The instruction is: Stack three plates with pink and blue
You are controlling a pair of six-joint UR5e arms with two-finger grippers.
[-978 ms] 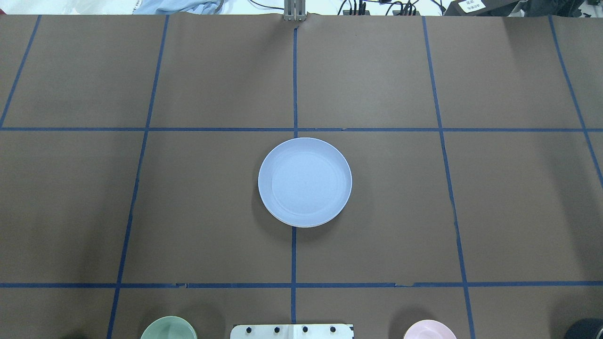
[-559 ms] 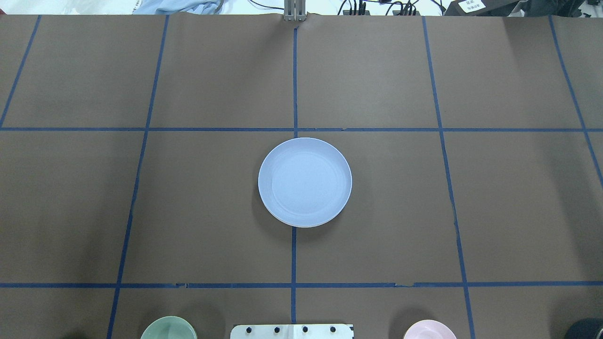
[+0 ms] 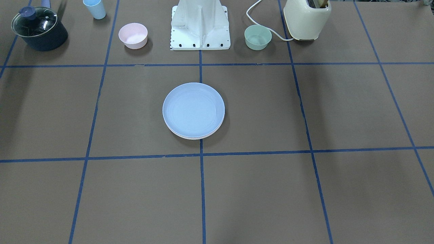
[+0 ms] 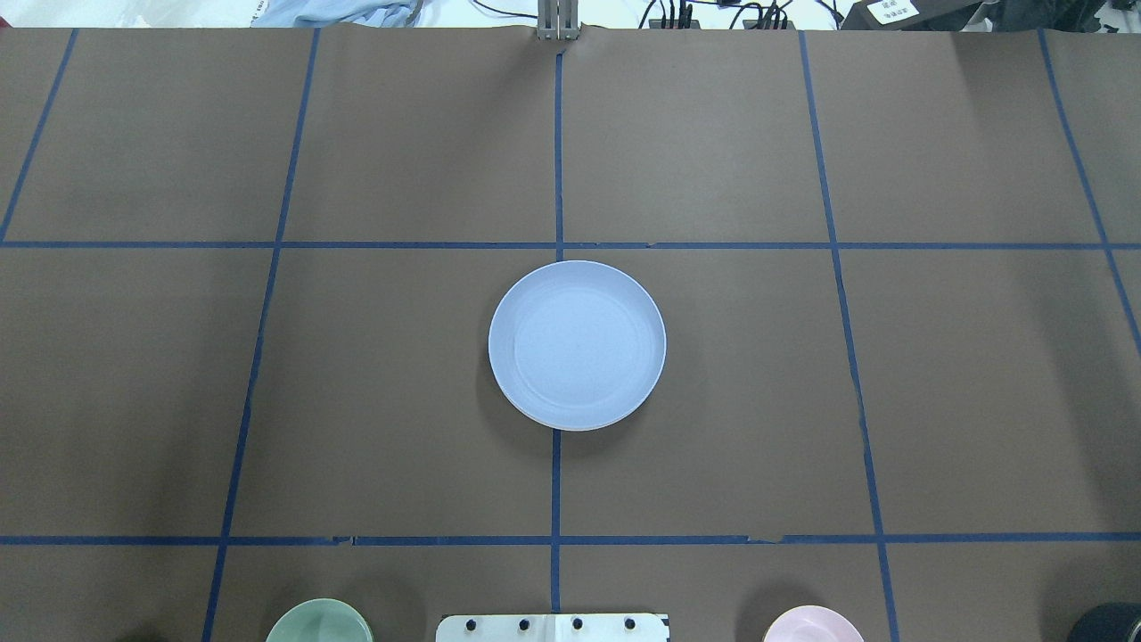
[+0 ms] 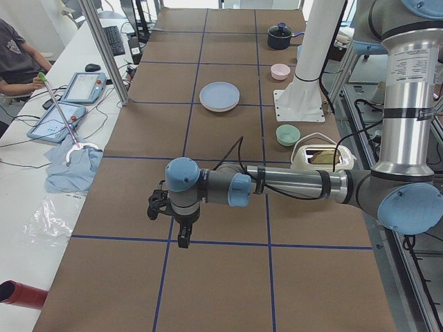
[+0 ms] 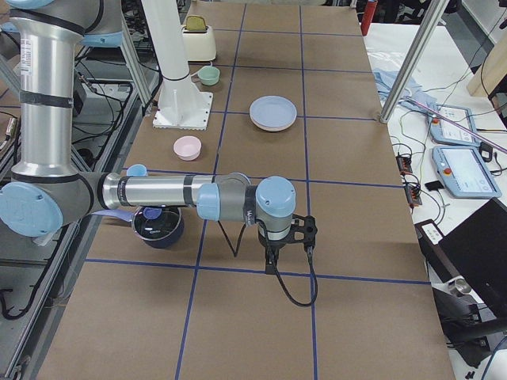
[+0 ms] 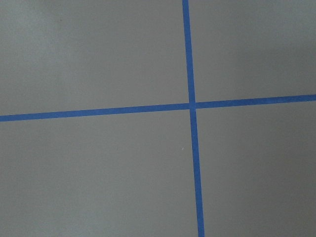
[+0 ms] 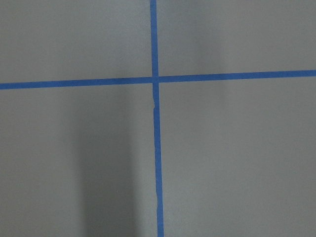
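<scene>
The light blue plate (image 4: pixel 577 343) lies in the middle of the table, on top of a stack. In the front-facing view (image 3: pixel 193 109) a pale rim (image 3: pixel 195 137) of a plate under it shows; the pink and cream-green plates are otherwise hidden. My left gripper (image 5: pixel 181 237) hangs over the table far from the plates. My right gripper (image 6: pixel 272 264) hangs at the opposite end. Neither holds anything that I can see, and I cannot tell whether they are open or shut. Both wrist views show only brown table and blue tape.
Along the robot's side stand a small pink bowl (image 3: pixel 133 35), a small green bowl (image 3: pixel 258 36), a cream toaster (image 3: pixel 307 18), a dark lidded pot (image 3: pixel 39 28), a blue cup (image 3: pixel 95 8) and the white robot base (image 3: pixel 200 23).
</scene>
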